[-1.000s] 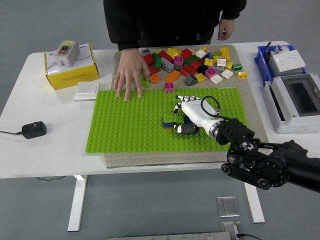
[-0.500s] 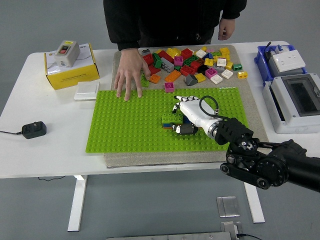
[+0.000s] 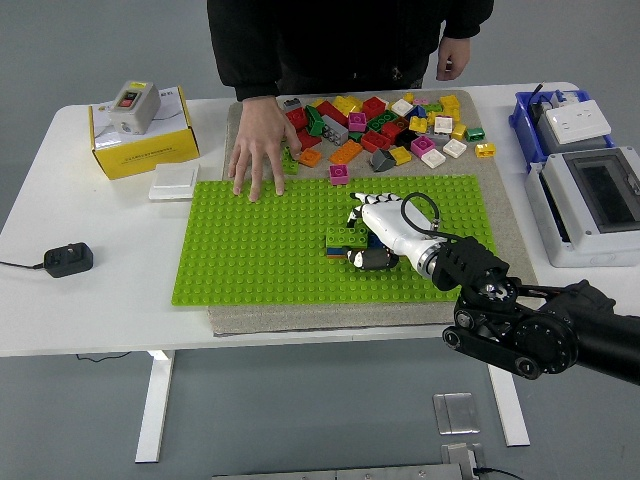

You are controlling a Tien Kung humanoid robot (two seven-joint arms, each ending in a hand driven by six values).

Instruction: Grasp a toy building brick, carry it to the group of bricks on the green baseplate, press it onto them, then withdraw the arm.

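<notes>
Green studded baseplate (image 3: 260, 260) lies on a grey mat (image 3: 330, 315) in the middle of the desk (image 3: 90, 300), seen from the head view. The right hand (image 3: 385, 235), white with black joints, rests on the plate's right half, its fingers curled down over the group of bricks (image 3: 345, 240): a green brick on top, blue and orange showing beneath. Whether the fingers actually grip a brick or only press on it cannot be told. The black right arm (image 3: 530, 325) comes in from the lower right corner.

At the far side a person stands in a black top; one hand (image 3: 258, 150) lies flat with spread fingers on the plate's far left edge, the other hand (image 3: 452, 55) hangs by the body. A pile of loose bricks (image 3: 385, 125) sits on the mat just beyond the plate's far edge. A yellow box (image 3: 140, 140) stands at the desk's far left, and a black plug (image 3: 68, 260) lies near the left edge.
</notes>
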